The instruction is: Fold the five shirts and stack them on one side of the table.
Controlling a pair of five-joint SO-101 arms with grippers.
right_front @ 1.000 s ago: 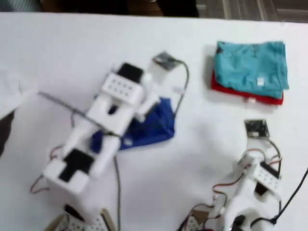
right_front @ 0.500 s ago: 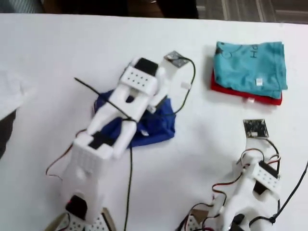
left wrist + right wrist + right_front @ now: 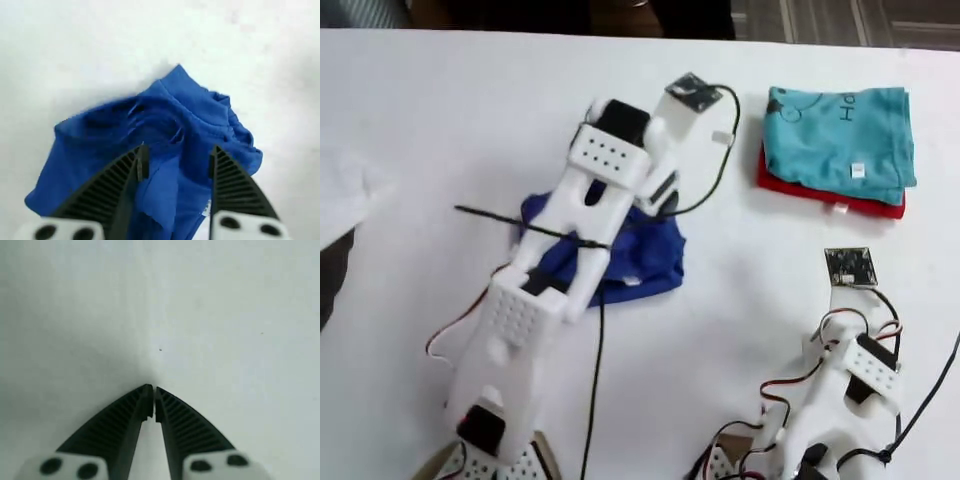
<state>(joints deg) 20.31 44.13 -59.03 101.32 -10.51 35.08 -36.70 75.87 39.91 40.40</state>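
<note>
A crumpled blue shirt (image 3: 645, 258) lies mid-table, partly under my left arm (image 3: 590, 215). In the left wrist view my left gripper (image 3: 177, 160) is open just above the blue shirt (image 3: 165, 120), a bunched fold of cloth between its fingers (image 3: 135, 170). In the high view the left gripper (image 3: 663, 195) sits at the shirt's far edge. A folded teal shirt (image 3: 840, 130) rests on a folded red shirt (image 3: 830, 200) at the far right. My right gripper (image 3: 152, 394) is shut over bare table; the right arm (image 3: 850, 375) stays near the front right.
A white cloth (image 3: 345, 190) lies at the left edge. Cables (image 3: 715, 150) loop from the left arm's wrist. The right arm's wrist camera board (image 3: 850, 266) sits in front of the stack. Bare table (image 3: 760, 290) separates the blue shirt from the stack.
The left arm stretched out and swung toward the far right, bringing its gripper over the blue shirt's far edge. The shirt shifted slightly. The right arm stayed still.
</note>
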